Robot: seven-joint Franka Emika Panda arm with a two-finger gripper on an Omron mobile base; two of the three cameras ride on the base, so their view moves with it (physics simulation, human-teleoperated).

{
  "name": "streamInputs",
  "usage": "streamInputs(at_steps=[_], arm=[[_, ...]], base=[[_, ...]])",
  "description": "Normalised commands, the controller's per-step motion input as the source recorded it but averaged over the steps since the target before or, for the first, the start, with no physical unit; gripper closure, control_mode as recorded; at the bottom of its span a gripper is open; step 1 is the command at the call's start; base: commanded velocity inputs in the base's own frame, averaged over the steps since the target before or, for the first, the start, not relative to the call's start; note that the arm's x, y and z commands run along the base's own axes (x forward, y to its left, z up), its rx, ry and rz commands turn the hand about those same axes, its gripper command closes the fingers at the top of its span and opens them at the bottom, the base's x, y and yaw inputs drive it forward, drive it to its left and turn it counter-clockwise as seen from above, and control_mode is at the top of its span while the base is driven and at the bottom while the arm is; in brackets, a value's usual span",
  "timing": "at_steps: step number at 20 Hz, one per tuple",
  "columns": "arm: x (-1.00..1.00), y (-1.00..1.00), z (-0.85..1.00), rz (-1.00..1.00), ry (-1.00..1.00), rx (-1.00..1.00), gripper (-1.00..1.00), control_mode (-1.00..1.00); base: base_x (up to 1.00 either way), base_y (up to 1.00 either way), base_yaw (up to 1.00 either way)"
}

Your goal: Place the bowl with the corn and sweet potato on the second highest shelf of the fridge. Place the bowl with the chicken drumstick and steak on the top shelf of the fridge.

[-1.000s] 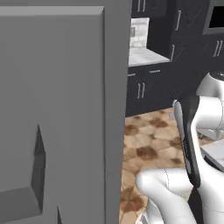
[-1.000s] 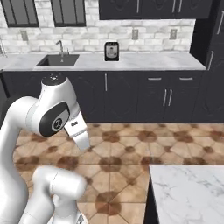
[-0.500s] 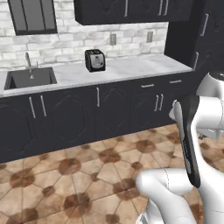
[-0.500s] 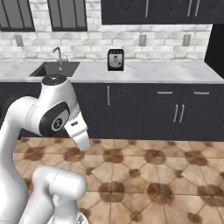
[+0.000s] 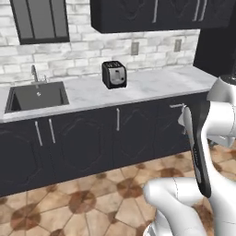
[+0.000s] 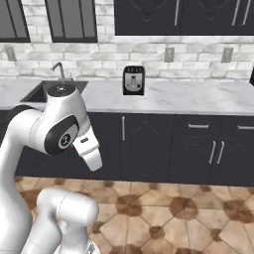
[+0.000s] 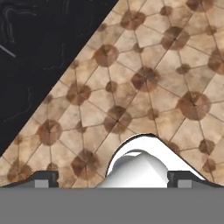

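Even, flat rendered light; soft, slightly blurry pictures.

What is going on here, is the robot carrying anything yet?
No. The gripper is open and empty, pointing down at the tiled floor. The base faces a dark cabinet run with a marble counter, a toaster and a sink. Neither bowl nor the fridge is in sight from here, so nothing of the task is being handled at this moment.
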Motion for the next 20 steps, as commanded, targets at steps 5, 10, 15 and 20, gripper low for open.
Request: streamInputs(at_steps=[5, 10, 15, 20], arm=[[0.00, 0.00, 0.00, 0.00, 0.00, 0.00, -1.00, 1.00], [0.00, 0.00, 0.00, 0.00, 0.00, 0.00, -1.00, 1.00], [0.00, 0.00, 0.00, 0.00, 0.00, 0.00, -1.00, 1.00], [0.00, 0.00, 0.00, 0.00, 0.00, 0.00, -1.00, 1.00]], base=[[1.00, 0.00, 0.23], [0.98, 0.01, 0.69], [0.86, 0.04, 0.76], [0.62, 0.13, 0.81]])
